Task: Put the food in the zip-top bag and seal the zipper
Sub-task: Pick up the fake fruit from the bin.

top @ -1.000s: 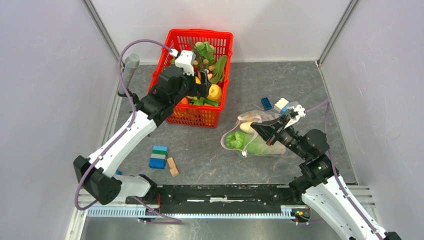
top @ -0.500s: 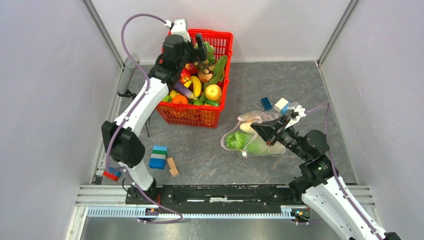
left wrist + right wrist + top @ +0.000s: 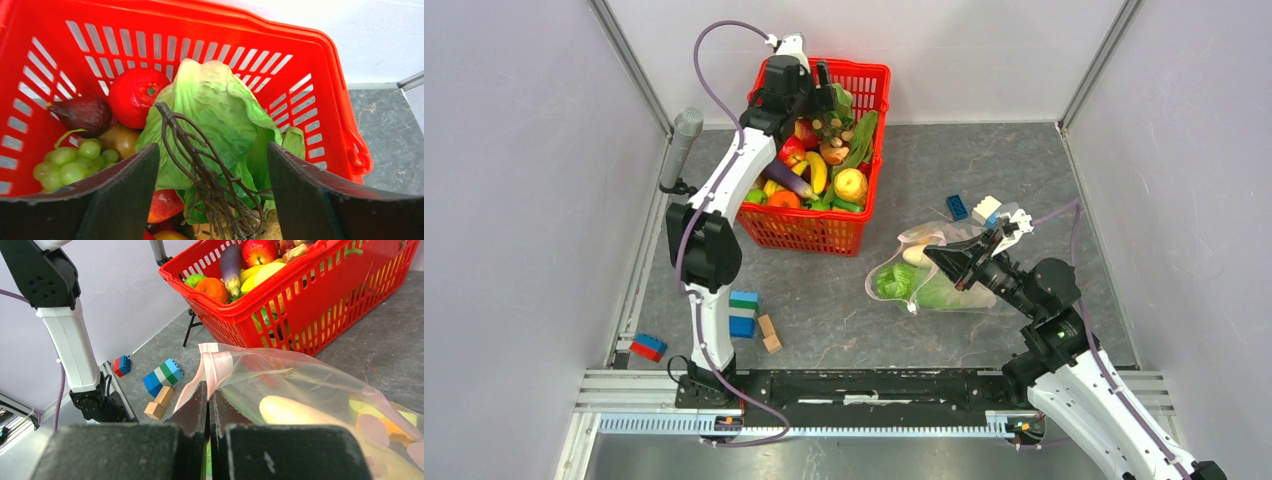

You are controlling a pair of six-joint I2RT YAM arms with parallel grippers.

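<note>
Your left arm reaches far out over the red plastic mesh basket at the back of the grey table. The left jaws hang wide apart above the toy food and hold nothing. Between them you see a big green cabbage leaf with a bunch of brown twiggy roots lying on it. Beside the leaf sit a round red apple, a dark purple-brown fig and a bunch of green grapes. A long purple eggplant, a yellow banana and a small orange fruit also lie in the basket. Your right arm points at the clear crinkly plastic zip-top bag. The bag lies on the table, near the basket's front right corner but apart from it. The right jaws are squeezed tight on the bag's mouth edge, right at the thin pale pink zipper strip, and hold that edge up off the table. Inside the bag you can see a long white radish and some green leafy vegetable. A blue building block lies just behind the bag. A blue, green and white block stack and two small tan blocks lie on the table in front of the basket.
</note>
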